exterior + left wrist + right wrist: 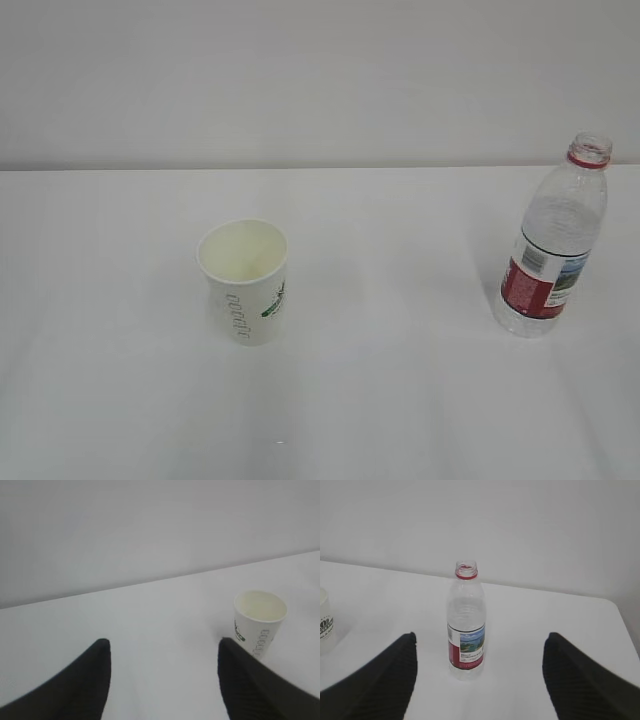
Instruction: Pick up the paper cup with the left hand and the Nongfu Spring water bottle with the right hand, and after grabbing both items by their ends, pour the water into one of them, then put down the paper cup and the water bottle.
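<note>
Cup (243, 281) left, bottle (553, 248) far right

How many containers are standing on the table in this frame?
2. The paper cup stands upright left of centre; the water bottle, uncapped, stands upright at the right edge. Nothing else shows on the table.

A plain white counter (120, 400) fills the lower part of every view, its matte surface bare of pattern and lit evenly by soft, diffuse light that leaves only faint grey shadows. Behind it rises a blank, pale grey-white wall (320, 80), meeting the counter's far edge in a straight horizontal line across the exterior view. In the right wrist view the counter's far right corner is rounded, with a slightly darker strip showing beyond its edge.
</note>
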Robot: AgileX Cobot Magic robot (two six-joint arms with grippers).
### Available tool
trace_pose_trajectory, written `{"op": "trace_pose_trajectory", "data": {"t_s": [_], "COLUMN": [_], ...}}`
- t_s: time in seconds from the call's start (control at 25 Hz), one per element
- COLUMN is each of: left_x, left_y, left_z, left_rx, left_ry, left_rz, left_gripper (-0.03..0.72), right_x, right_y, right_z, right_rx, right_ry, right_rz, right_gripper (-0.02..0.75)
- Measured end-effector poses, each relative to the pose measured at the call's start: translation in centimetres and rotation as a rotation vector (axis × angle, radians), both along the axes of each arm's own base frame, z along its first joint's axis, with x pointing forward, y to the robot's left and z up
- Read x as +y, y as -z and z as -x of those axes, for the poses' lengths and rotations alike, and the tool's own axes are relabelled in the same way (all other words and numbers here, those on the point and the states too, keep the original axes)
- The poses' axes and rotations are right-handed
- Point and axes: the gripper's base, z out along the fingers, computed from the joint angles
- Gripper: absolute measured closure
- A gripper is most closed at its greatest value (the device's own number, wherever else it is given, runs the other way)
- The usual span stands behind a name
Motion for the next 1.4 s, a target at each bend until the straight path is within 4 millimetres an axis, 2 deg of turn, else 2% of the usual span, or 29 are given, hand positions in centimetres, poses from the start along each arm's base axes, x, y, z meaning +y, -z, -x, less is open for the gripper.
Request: {"op": "trace_pose_trajectory", "data": {"t_s": [0.08,0.28,0.36,0.92,1.4], "left_x": [0.0,0.0,0.0,-0.8,-1.3], "left_y": [-0.4,-0.8,-0.9,-0.7,0.4], "left_z": [-0.7,-2.9,-3.9,-10.3,-15.5], "left_rx": [-0.018,-0.02,-0.016,-0.005,-0.044], "left_ry": [-0.006,-0.032,-0.036,-0.042,-0.057], "left_rz": [0.0,-0.045,-0.052,-0.031,-0.022], "left_gripper": [0.154,0.026,0.008,-0.002,0.003], "right_x": [0.2,0.8,1.1,2.8,4.1], "right_y": [-0.3,-0.8,-1.0,-1.7,0.5], "right_z": [-0.9,-3.2,-4.2,-10.1,-15.2], "right_rx": [0.002,0.005,-0.002,-0.09,-0.013], "right_ry": [-0.004,-0.016,-0.022,-0.063,-0.085], "right_rz": [0.003,0.011,0.011,0.003,0.02], "right_gripper": [0.149,0.15,0.149,0.147,0.147]}}
